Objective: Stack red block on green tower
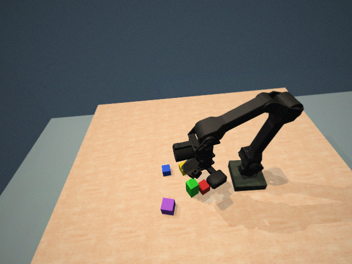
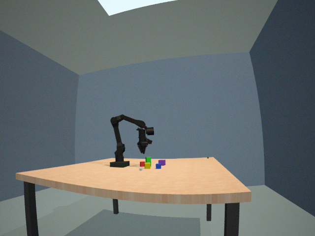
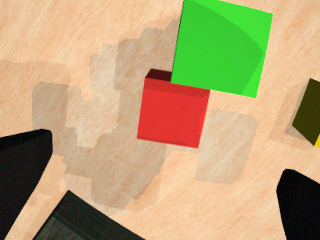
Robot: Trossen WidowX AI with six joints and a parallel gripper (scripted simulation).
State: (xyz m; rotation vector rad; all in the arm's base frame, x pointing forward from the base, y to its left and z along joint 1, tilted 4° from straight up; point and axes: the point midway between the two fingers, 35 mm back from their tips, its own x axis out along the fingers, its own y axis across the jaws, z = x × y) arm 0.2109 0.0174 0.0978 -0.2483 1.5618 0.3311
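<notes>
A bare test room: blue-grey walls (image 2: 165,106), one wooden table (image 2: 177,183).

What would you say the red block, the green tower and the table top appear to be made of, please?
Red block: likely painted wood or plastic; flat, uniform matte colour, sharp edges, no grain.
Green tower: the same look, a plain matte green with only a faint sheen on top; its material is equally open.
Table top: apparently light wood or wood veneer, with pale streaky grain and a matte finish.

Arm (image 1: 244,113) bent downward, tool (image 1: 205,174) wide open, empty.
</notes>
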